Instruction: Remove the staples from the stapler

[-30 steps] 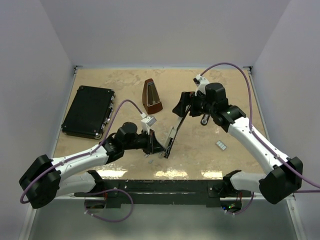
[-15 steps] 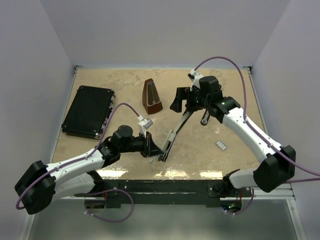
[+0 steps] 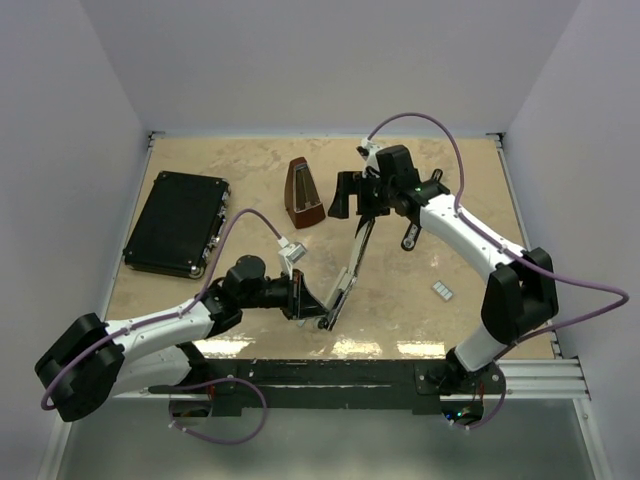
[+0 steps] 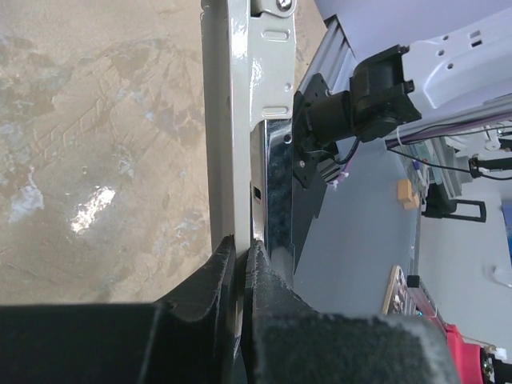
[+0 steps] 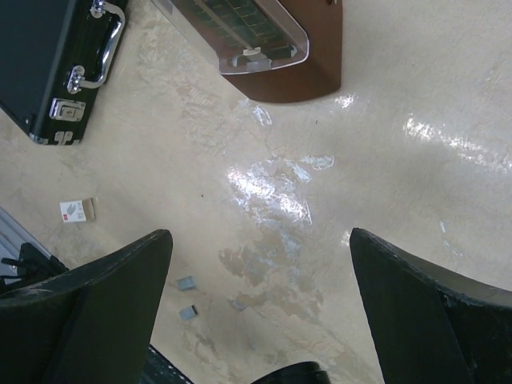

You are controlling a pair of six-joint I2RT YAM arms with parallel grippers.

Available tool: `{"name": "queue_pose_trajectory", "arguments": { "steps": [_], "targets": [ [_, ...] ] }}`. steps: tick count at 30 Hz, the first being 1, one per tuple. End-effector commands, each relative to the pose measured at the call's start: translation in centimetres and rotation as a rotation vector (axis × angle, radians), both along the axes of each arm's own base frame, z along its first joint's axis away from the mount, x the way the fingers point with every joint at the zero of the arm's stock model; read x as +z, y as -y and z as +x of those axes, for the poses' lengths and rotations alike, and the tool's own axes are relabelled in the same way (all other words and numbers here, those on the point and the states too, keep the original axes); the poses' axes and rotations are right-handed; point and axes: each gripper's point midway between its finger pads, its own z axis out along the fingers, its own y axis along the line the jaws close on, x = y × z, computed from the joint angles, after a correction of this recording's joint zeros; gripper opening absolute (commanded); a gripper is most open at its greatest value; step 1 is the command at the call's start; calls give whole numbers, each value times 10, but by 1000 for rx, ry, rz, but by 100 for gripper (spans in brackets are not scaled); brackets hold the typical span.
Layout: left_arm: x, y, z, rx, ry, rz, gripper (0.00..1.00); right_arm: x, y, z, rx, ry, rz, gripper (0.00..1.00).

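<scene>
Running on a slant through the centre of the overhead view, the stapler is seen opened out into long thin bars. Its lower end is set toward the bottom centre of the frame, and its upper end is raised to the right of the metronome. The lower end is pinched by the left gripper, whose jaws are pressed together on it from the left. In the left wrist view the same grip is shown at the bottom of the frame. There the two dark pads are closed on the stapler's pale bar and its shiny dark bar, which are carried straight up the middle of the picture above the tan table.

The right gripper is held over the upper end of the stapler, just right of the metronome, with its jaws spread wide and nothing gripped. Whether the stapler is touched there cannot be told from above. In the right wrist view the fingers are seen far apart at the lower left and lower right, with bare table between them. Two tiny grey pieces, possibly the staples, are seen on the table at the lower left of that view. A black case is laid flat at the left of the overhead view. A small white piece is seen at the lower right, well apart from the stapler.
</scene>
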Motion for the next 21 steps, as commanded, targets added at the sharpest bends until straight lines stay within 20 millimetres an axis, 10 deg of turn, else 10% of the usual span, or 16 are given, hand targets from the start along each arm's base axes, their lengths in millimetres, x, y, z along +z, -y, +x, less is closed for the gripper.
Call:
{"name": "queue_pose_trajectory", "arguments": {
  "steps": [1,10,16,21],
  "targets": [
    [55,12,3,-40,137,-207,0,33,-11,21,-1,97,54,98],
    [55,7,11,30,75,-248,0,39,-19,47,-26,97,40,97],
    [67,7,14,59,40,-304,0,105,9,89,-135,194,26,97],
    [76,3,28,143,57,-300,0,142,16,66,-138,257,92,96]
  ]
}}
